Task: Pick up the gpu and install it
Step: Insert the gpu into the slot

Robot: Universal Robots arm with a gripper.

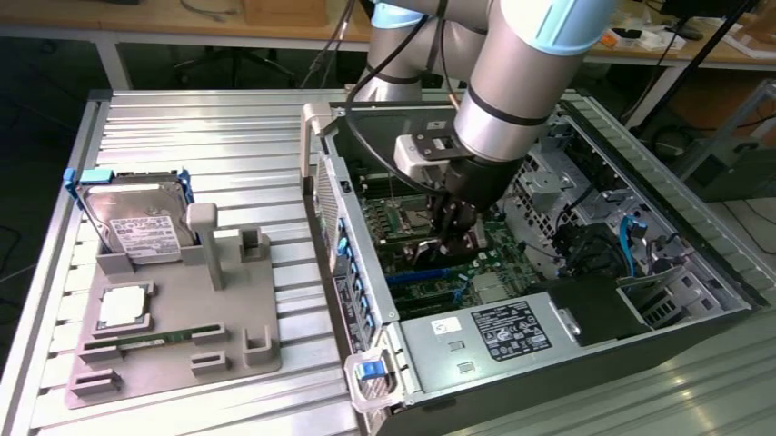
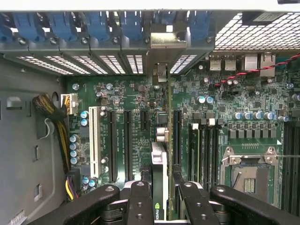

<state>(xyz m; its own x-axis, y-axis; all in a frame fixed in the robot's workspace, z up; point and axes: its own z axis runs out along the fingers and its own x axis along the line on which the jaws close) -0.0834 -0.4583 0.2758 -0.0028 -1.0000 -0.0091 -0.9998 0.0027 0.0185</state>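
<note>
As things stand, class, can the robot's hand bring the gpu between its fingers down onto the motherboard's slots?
Probably yes: the hand's opening fingers are around the gpu edge-on right above the motherboard, inside the open case, with nothing between.

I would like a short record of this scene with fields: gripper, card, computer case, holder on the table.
gripper: gripper is inside the open computer case, opening around the gpu
gpu: gpu on edge above the motherboard, its metal bracket toward the rear slots
computer case: lies on its side, side panel off
holder: grey holder at the exterior view's left carries a hard drive and a memory stick
</note>
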